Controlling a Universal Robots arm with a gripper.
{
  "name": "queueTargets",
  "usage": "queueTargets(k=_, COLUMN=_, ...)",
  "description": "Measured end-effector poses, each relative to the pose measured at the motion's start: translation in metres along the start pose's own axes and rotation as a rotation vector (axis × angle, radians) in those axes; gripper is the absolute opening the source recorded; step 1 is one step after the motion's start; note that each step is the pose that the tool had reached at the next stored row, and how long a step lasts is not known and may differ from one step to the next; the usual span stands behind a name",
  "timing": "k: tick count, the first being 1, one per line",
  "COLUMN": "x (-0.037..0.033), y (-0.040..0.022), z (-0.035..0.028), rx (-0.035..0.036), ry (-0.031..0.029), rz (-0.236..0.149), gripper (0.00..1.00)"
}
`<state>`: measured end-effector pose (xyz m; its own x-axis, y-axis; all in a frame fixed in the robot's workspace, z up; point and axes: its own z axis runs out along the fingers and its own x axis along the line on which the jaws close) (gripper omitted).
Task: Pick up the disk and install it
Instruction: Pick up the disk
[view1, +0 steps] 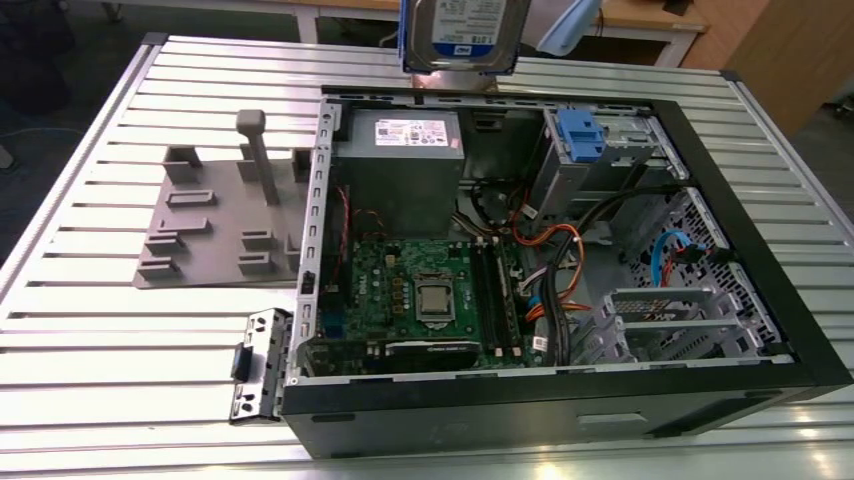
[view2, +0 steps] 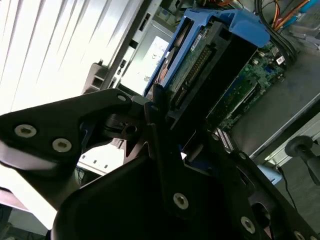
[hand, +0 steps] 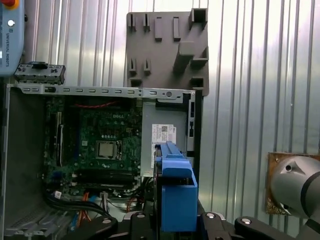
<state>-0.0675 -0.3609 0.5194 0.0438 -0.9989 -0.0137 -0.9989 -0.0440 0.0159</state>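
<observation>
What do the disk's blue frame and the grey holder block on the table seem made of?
The blue frame around the disk: likely moulded plastic, evenly coloured, slight gloss, rounded edges. The grey holder block: probably plastic too, matte uniform grey with blocky ribs; painted metal can't be excluded.

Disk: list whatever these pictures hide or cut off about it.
1. Exterior view: the upper part of the disk is cut off by the top edge.
2. First wrist view: the blue carrier faces the camera, hiding the label.
3. Second wrist view: the dark body of the end effector covers the disk's near end, so exactly where it grips is hidden.
</observation>
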Motion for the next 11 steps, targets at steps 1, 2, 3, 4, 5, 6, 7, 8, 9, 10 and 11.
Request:
queueTargets(k=1, x=0.0047, y=0.0002, z=0.0014, rx=0.0, ry=-0.0001, rz=0.0, gripper=0.36)
queueTargets(k=2, x=0.009, y=0.0004, z=0.0026, rx=-0.0001, ry=0.0, rz=0.0, gripper=0.36)
queueTargets(k=3, x=0.0134, y=0.0005, z=0.0037, rx=0.0, ry=0.0, rz=0.0, gripper=0.36)
queueTargets(k=4, x=0.018, y=0.0007, z=0.0046, rx=0.0, ry=0.0, rz=0.0, gripper=0.36)
queueTargets(k=5, x=0.0224, y=0.0009, z=0.0054, rx=0.0, ry=0.0, rz=0.0, gripper=0.36)
queueTargets(k=6, x=0.0269, y=0.0011, z=0.0063, rx=0.0, ry=0.0, rz=0.0, gripper=0.36)
queueTargets(k=7, x=0.0314, y=0.0013, z=0.0071, rx=-0.0001, ry=0.0, rz=0.0, gripper=0.36)
queueTargets(k=8, x=0.0363, y=0.0014, z=0.0079, rx=-0.0001, ry=0.0, rz=0.0, gripper=0.36)
queueTargets(k=9, x=0.0409, y=0.0016, z=0.0086, rx=0.0, ry=-0.0001, rz=0.0, gripper=0.36)
queueTargets(k=10, x=0.0454, y=0.0018, z=0.0092, rx=0.0, ry=0.0001, rz=0.0, gripper=0.36)
queueTargets(k=11, x=0.0498, y=0.002, z=0.0097, rx=-0.0001, ry=0.0001, rz=0.0, gripper=0.36)
